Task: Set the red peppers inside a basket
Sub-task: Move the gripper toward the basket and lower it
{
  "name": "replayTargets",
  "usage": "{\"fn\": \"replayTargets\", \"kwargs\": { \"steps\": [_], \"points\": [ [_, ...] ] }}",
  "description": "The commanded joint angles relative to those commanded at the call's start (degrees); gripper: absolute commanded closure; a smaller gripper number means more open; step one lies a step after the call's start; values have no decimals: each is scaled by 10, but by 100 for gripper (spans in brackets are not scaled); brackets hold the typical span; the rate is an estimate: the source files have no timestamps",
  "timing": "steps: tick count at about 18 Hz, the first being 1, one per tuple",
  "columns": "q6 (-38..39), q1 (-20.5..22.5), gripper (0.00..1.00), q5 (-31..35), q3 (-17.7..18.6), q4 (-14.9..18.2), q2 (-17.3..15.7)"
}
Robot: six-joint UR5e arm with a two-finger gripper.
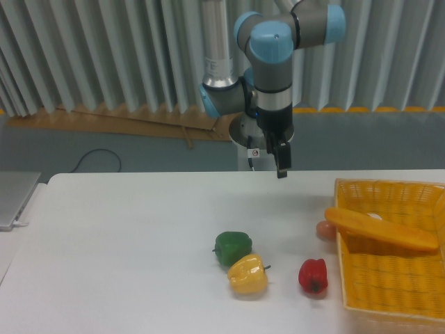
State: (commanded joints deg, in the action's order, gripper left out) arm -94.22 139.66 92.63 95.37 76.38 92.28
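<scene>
The red pepper (313, 275) lies on the white table (125, 243), just left of the yellow-orange woven basket (389, 278) at the right edge. My gripper (281, 170) hangs from the arm above the table's far edge, well behind and a little left of the red pepper. It holds nothing that I can see. It is seen edge-on, so the gap between its fingers does not show.
A green pepper (232, 247) and a yellow pepper (248, 273) touch each other left of the red one. A pale orange-red fruit (325, 230) rests against the basket's left wall. A long orange object (382, 229) lies across the basket. A grey laptop (14, 198) sits at far left.
</scene>
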Motion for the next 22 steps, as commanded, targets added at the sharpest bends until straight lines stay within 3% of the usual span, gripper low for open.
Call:
{"fn": "replayTargets", "kwargs": {
  "steps": [7,11,14,16,22],
  "points": [
    [18,17,0,18,-18,-36,57],
    [136,32,0,16,-19,-41,70],
    [178,47,0,13,-18,-41,74],
    [263,50,0,11,-11,-44,75],
    [286,35,0,19,-7,-91,109]
  ]
}}
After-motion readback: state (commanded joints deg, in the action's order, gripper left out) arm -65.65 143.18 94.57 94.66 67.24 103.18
